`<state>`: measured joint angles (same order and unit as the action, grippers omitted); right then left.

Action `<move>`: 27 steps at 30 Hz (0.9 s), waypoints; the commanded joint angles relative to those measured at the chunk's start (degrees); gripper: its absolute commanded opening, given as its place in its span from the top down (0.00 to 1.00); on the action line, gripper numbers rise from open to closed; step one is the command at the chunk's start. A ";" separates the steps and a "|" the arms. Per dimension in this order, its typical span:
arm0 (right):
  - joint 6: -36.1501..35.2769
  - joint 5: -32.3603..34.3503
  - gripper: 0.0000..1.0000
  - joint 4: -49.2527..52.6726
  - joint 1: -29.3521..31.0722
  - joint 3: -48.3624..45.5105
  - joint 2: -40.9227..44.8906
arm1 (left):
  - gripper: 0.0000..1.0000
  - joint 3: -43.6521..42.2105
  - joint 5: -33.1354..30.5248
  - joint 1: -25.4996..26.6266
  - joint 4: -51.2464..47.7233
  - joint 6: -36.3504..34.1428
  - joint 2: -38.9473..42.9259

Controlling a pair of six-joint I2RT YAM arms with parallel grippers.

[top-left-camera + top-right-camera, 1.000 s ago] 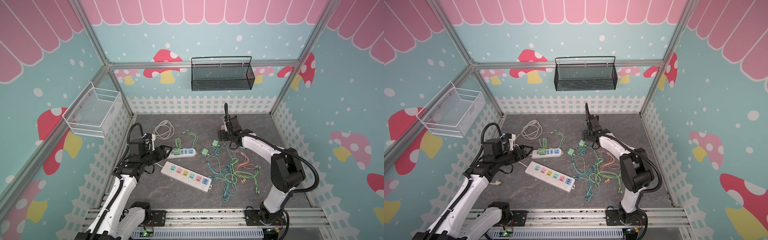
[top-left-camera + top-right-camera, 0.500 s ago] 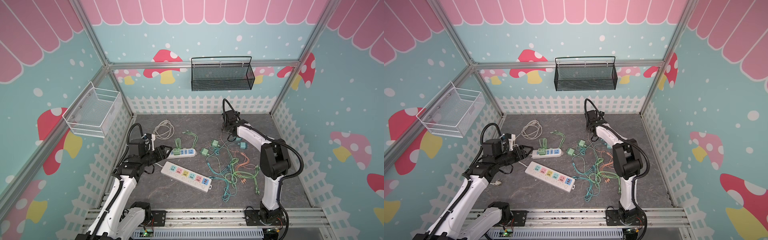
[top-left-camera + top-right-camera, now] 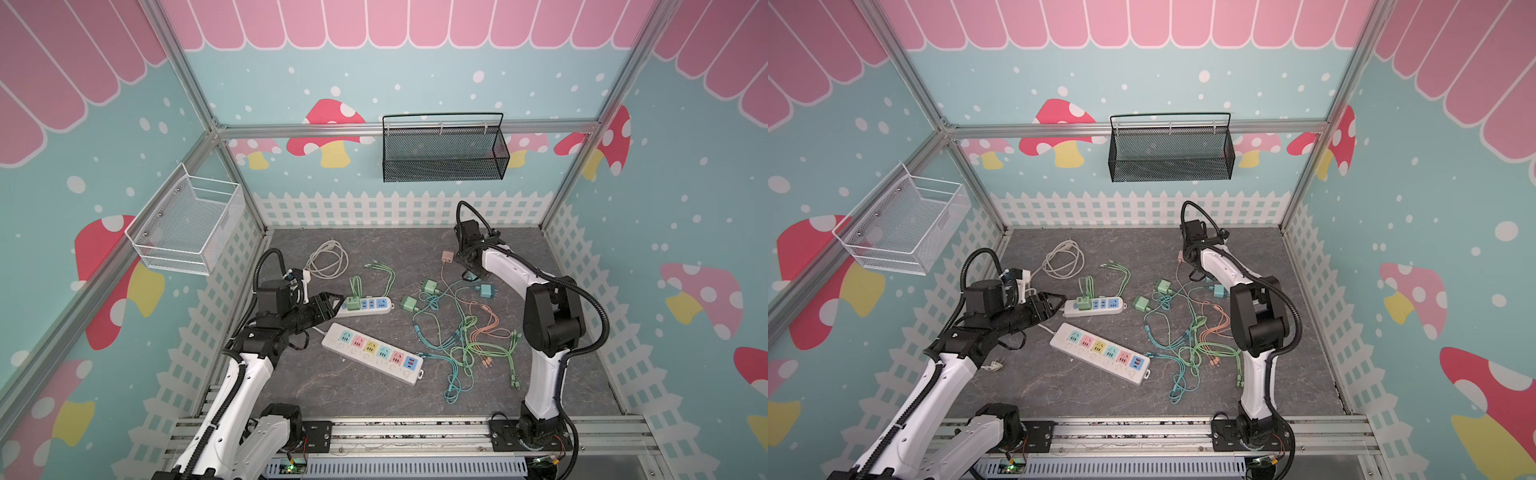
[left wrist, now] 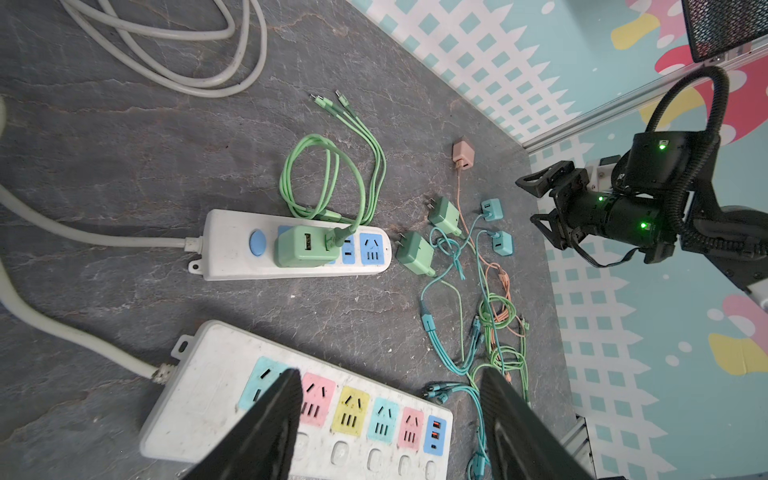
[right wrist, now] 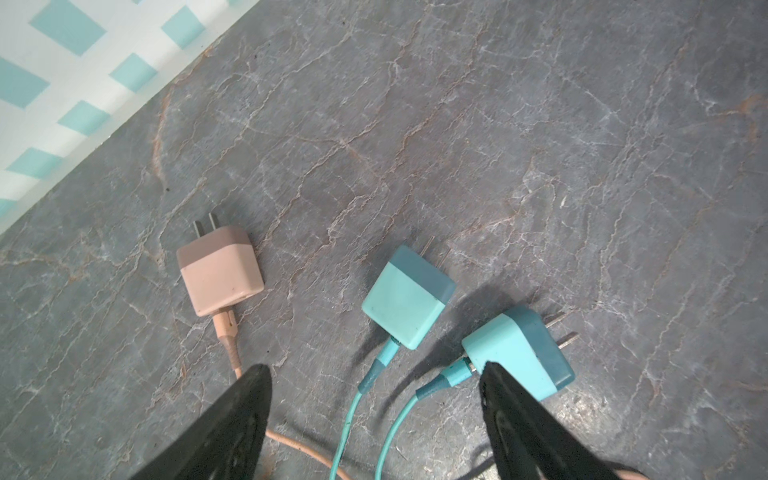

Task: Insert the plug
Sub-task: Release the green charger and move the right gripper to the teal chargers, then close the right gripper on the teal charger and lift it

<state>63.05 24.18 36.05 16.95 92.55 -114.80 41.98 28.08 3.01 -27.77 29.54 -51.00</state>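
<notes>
left pincer (image 4: 388, 374) – apart, empty, by short strip (image 4: 232, 245) | right pincer (image 5: 374, 368) – apart, over teal plugs (image 5: 405, 297)

Left arm (image 3: 245, 386), right arm (image 3: 540, 386): white shells on long links, black boxy joints. Black ribbed hose (image 4: 719, 79) arcs over each wrist; thin black cables along white links. Fingers (image 4: 266, 428) matte black, tapering to points. Small green lights (image 4: 643, 225) on right wrist housing. Black square base plates (image 3: 505, 430) under each arm.
</notes>
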 commanded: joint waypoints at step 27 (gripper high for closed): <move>6.59 -2.26 0.23 -3.01 -2.45 -1.41 -7.75 | 0.33 -0.14 -1.45 -0.37 -1.06 0.68 3.98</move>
<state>68.42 21.61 33.36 14.94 91.88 -121.82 41.69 27.62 3.01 -27.83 29.80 -47.66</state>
